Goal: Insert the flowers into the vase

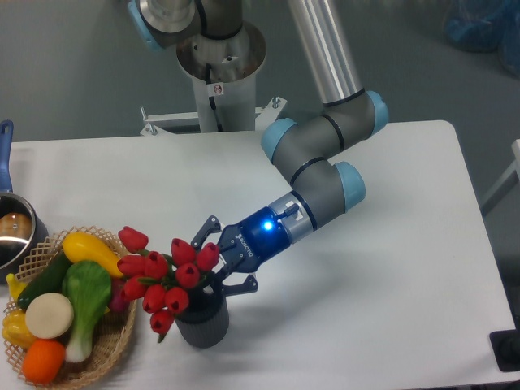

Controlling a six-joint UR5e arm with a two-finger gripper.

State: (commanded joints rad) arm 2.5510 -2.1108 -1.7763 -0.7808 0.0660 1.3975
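Red tulip buds with green leaves form the flowers (166, 272); the vase (201, 322) is dark grey with ribbed sides. The gripper (213, 258) is dark blue with a lit blue spot; the arm (325, 154) is grey with pale blue caps. Wicker basket (106, 351) tan, holding yellow, green, white and orange toy vegetables (65, 296). Table (390, 268) white.
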